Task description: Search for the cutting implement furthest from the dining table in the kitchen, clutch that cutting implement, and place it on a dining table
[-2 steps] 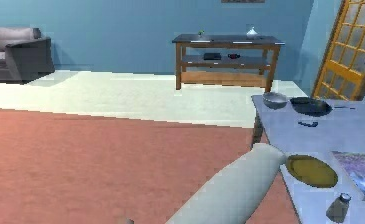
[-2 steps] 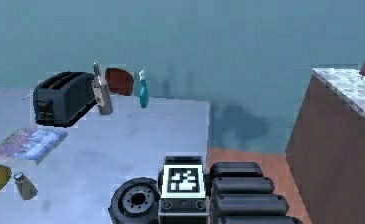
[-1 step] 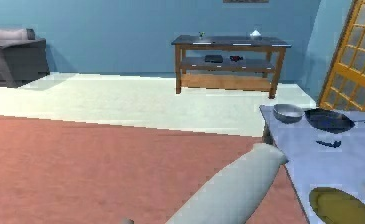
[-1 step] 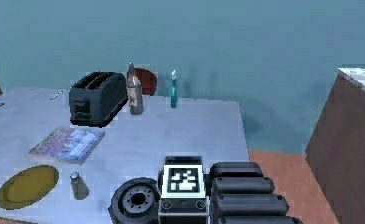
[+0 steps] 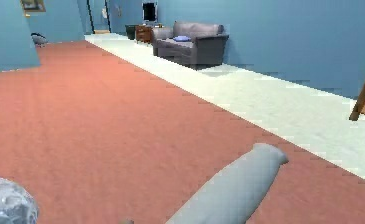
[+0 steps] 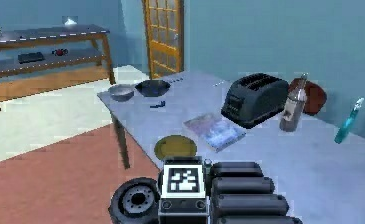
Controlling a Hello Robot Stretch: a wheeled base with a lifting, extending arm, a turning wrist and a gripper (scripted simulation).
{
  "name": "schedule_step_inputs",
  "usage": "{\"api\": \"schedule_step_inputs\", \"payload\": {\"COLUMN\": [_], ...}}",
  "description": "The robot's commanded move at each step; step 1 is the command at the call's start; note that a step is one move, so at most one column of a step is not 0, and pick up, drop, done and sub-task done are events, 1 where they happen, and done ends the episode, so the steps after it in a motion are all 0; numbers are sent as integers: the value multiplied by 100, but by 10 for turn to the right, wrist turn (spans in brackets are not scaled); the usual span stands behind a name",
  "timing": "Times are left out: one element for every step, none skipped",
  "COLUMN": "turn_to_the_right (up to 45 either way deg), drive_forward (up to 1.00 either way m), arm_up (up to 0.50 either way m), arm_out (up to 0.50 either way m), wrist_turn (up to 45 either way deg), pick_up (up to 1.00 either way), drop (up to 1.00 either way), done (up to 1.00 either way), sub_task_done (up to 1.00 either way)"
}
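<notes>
End effector (image 6: 138, 201) low at grey table (image 6: 320, 170) edge; cannot tell whether holding anything. Toaster (image 6: 255, 98), bottle (image 6: 293, 106) on table.

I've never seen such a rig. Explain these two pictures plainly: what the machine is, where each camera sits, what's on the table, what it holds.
This is a wheeled robot with one reaching arm, in a simulated house. The forward view looks ahead: red floor and a grey sofa by the blue wall. The arm side view looks out where the arm reaches. The dark bar with a white marked square is the arm; the dark body left of it is the gripper. I cannot tell whether it holds anything. On the grey table stand a black toaster, a bottle, a blue spray bottle, a dark pan, a bowl and a round plate.
</notes>
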Motion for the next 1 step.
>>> {"api": "schedule_step_inputs", "payload": {"turn_to_the_right": [-360], "drive_forward": [0], "arm_up": [0], "arm_out": [0], "wrist_turn": [0], "pick_up": [0], "drop": [0], "done": [0], "sub_task_done": [0]}}
